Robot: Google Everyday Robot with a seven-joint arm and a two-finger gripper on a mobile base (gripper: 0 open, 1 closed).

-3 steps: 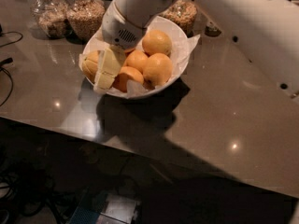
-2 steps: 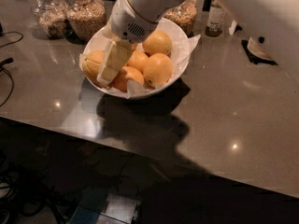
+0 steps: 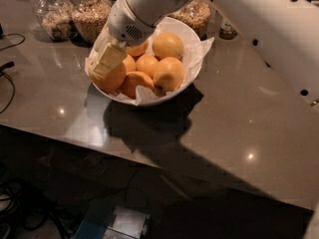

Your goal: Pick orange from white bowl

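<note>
A white bowl (image 3: 185, 28) sits well back from the front edge of a grey counter (image 3: 249, 113), with open surface to its right and front and glass jars (image 3: 89, 16) crowding close behind. The robot's arm (image 3: 149, 4) hides the bowl's back-left rim, and cables (image 3: 7, 73) run off the left edge. The gripper (image 3: 102, 69) is at the bowl's left rim, open around the orange (image 3: 113, 81). One pale finger lies across its top; the other is hidden. Smaller oranges (image 3: 168, 45) rest alongside.
</note>
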